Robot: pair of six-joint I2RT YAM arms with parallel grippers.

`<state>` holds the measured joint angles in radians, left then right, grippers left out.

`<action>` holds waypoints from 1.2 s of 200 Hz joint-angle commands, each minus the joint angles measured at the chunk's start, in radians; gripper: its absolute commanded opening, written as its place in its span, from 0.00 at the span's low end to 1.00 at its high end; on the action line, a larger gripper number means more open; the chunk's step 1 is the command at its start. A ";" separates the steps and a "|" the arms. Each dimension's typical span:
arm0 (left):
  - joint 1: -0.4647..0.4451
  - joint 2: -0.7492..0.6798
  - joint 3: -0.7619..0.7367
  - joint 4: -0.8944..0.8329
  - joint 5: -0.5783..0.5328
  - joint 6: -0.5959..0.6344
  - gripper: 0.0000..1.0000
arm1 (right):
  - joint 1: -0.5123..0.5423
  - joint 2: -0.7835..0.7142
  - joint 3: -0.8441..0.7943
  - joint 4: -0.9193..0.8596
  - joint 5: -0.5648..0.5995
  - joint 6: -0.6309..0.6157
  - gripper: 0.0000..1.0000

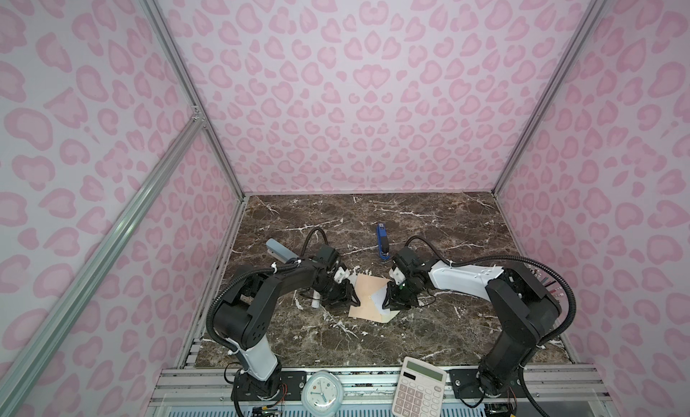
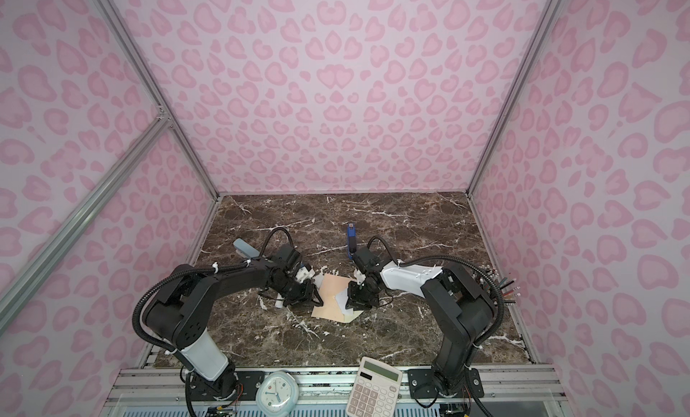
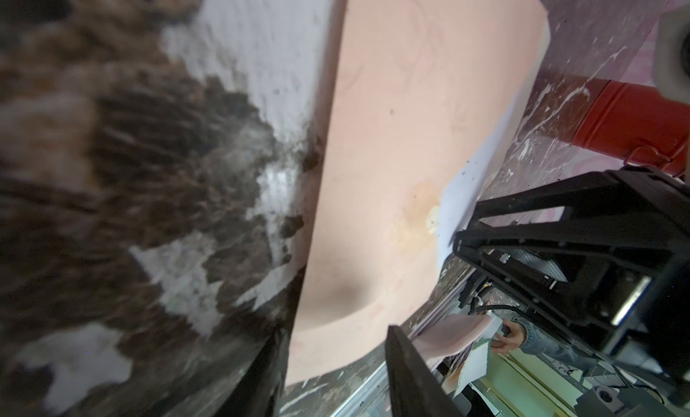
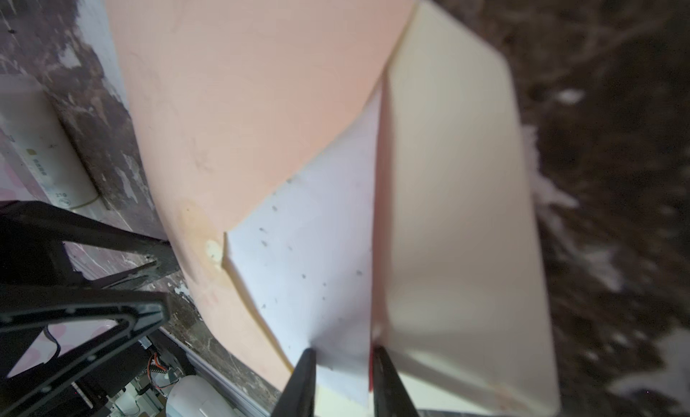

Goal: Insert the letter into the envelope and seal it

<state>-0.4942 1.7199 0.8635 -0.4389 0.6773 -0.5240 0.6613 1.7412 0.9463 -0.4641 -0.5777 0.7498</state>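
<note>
the envelope (image 1: 367, 297) lay in the middle of the table (image 1: 429, 225) with its flap open, and the letter (image 4: 310, 254) sat partly inside it, a pale wedge showing at the mouth. the left gripper (image 3: 336, 378) was about half open, its fingers straddling the envelope's left edge. the right gripper (image 4: 343, 381) was narrowly open, the letter's exposed edge lying across the gap.

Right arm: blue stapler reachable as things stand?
Probably yes. The blue stapler lies on the table just beyond the right gripper, with nothing else between them. That gripper is busy at the letter, partly inside the envelope, so it would have to leave that first.
</note>
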 commanded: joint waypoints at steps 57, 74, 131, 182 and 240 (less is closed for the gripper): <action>-0.004 -0.011 -0.017 -0.033 -0.068 -0.001 0.46 | 0.005 -0.004 -0.008 0.038 -0.028 0.029 0.29; -0.005 -0.016 -0.015 -0.044 -0.076 0.004 0.46 | 0.003 -0.010 -0.011 0.040 -0.031 0.031 0.29; -0.009 -0.021 -0.020 -0.039 -0.076 0.001 0.46 | 0.003 0.018 -0.010 0.085 -0.048 0.054 0.29; -0.009 -0.032 -0.001 -0.044 -0.071 0.002 0.46 | 0.007 0.024 0.020 0.081 -0.048 0.052 0.29; -0.006 -0.044 0.044 -0.090 -0.088 0.016 0.47 | 0.002 -0.030 0.036 -0.022 0.027 -0.002 0.34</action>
<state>-0.5030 1.6897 0.8890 -0.4927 0.6067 -0.5228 0.6674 1.7336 0.9787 -0.4240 -0.5987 0.7879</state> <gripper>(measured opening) 0.470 0.335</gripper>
